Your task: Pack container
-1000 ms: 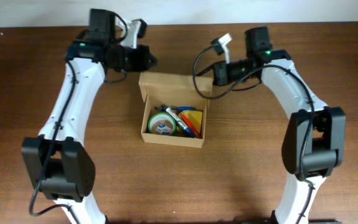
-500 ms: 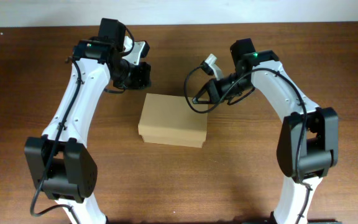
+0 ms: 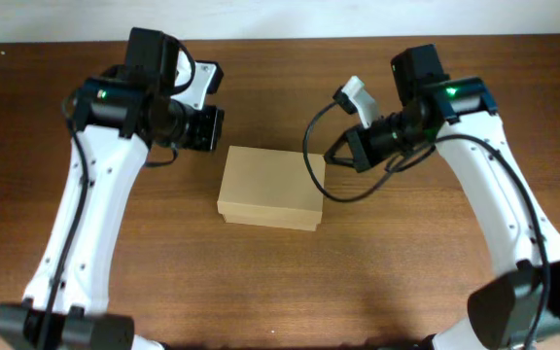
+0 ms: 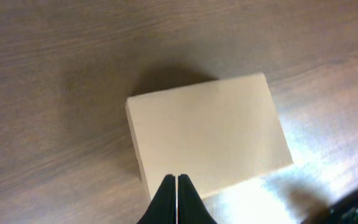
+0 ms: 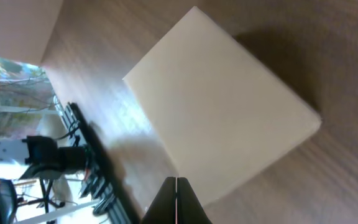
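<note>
Container (image 3: 268,188): tan cardboard box, shut, with the flap lid flat on top; near the middle of the table, long side from left to right, a little turned.
Inside of the container: hidden under the lid, impossible to tell.
Table (image 3: 280,292): dark brown wood, with the box directly on it.
Left gripper (image 3: 218,129): over the table just beside the far left corner of the box, apart from it.
Left fingers (image 4: 166,199): pressed together with only a thin line between them, nothing held; seen over the near edge of the box top in the left wrist view.
Right gripper (image 3: 346,154): just beside the far right corner of the box, not touching it.
Right fingers (image 5: 186,202): closed tip against tip, nothing between them; seen in front of one edge of the pale lid in the right wrist view.
Black cable (image 3: 309,165): loop from the right wrist, crossing the right end of the box in the overhead view; contact with the lid not possible to tell.
</note>
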Tool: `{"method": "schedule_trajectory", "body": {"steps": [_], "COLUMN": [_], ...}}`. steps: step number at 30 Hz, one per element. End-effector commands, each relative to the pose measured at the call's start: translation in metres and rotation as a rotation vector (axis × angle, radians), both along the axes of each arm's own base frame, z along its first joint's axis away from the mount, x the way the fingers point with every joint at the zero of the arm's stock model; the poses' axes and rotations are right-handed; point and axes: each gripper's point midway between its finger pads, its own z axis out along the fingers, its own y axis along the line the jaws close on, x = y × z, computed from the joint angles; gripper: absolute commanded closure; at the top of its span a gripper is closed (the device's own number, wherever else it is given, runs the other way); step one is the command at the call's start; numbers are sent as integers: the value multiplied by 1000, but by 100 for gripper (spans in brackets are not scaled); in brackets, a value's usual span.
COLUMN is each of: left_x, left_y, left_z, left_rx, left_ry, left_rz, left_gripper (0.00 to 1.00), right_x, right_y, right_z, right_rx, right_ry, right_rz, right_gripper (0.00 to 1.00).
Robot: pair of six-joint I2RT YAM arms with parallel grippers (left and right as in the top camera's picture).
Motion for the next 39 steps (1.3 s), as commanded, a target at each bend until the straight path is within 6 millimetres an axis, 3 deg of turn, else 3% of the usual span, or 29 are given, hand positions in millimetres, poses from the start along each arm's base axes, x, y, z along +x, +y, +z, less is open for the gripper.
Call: {"method": "schedule_trajectory", "body": {"steps": [1,7,12,19,26,39], "left_x": [-17,-39,-49,-48,-44,-59], "left_y": [-1,-2,-8,-10,-13,-10], "left_z": [-1,-29,-59,-100,-119,-152], "left_rx": [40,38,-3,-25,-51,-48], "left_ry": [-15,-3,25,46,33,87], "left_rz": [-60,-85,-105,-73,-50,-39], "left_gripper": [98,98,98,98,98,98], "right_x": [-11,-25,-35,-40,-34,-45], "right_y": [-6,-6,3,15,16,12], "right_z": [6,-9,-43,-76,-96,-117], "right_rx": [-29,-36,-34,-10,-2,-22], "right_ry": [-39,11,46,35,7,44], "right_rz": [41,58,89,120,102,102], "right_gripper": [96,96,96,96,96,96]}}
